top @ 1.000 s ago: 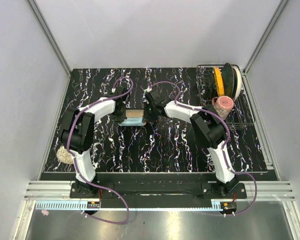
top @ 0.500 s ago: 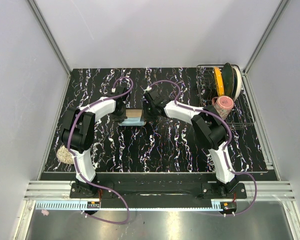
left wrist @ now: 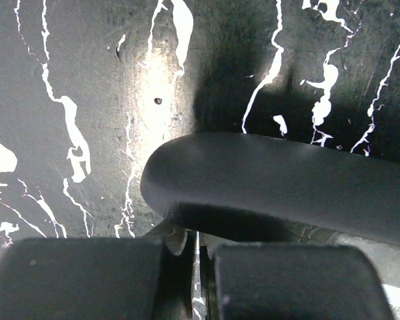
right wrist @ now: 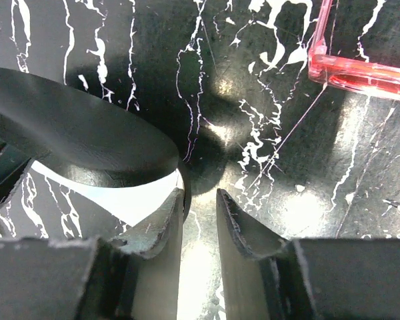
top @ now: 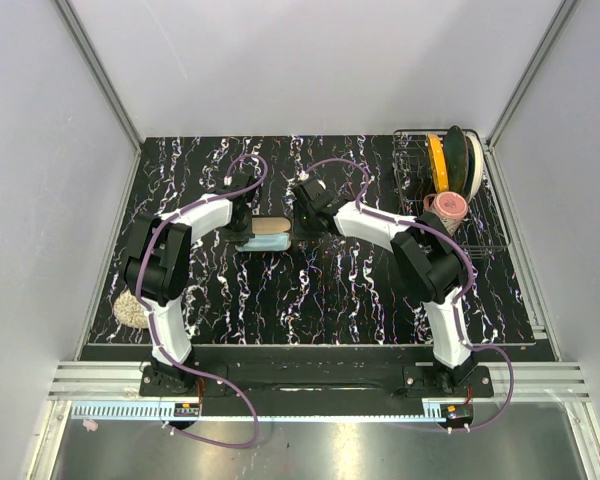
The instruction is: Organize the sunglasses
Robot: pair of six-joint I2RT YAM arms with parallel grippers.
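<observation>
Right pincer (right wrist: 199, 200) back from one case (right wrist: 73, 133)

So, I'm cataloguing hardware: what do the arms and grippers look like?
The left arm and right arm have white link shells, black joints and looping purple cables. The left gripper is plain black; the right gripper has dark, scuffed fingers.

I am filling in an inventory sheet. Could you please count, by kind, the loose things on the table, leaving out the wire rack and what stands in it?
sunglasses: 1
black case: 1
light blue cloth: 1
beige round pad: 1
Total: 4
</observation>
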